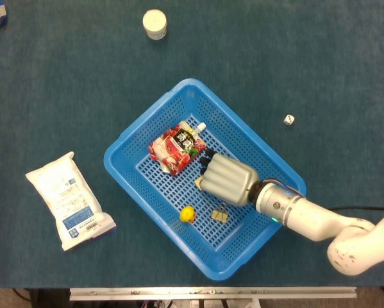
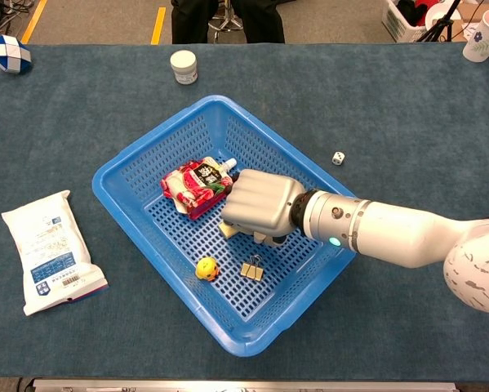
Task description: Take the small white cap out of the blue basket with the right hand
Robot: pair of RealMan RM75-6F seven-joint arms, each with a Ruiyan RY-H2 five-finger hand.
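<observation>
The blue basket [image 1: 192, 84] [image 2: 220, 100] sits mid-table. My right hand [image 1: 227, 178] [image 2: 260, 204] reaches into it from the right, back upward, fingers curled down onto the basket floor. A pale sliver of a small yellow block [image 1: 197, 183] [image 2: 227, 229] peeks out under the fingertips at the hand's left edge. Most of the block is hidden by the hand. My left hand appears in neither view.
Also in the basket: a red drink pouch [image 1: 175, 149] [image 2: 193, 186] touching the fingertips, a yellow ball [image 1: 187, 214] and a binder clip [image 1: 220, 213]. On the table lie a white die [image 1: 289, 119], a white jar [image 1: 154, 24] and a white bag [image 1: 68, 200].
</observation>
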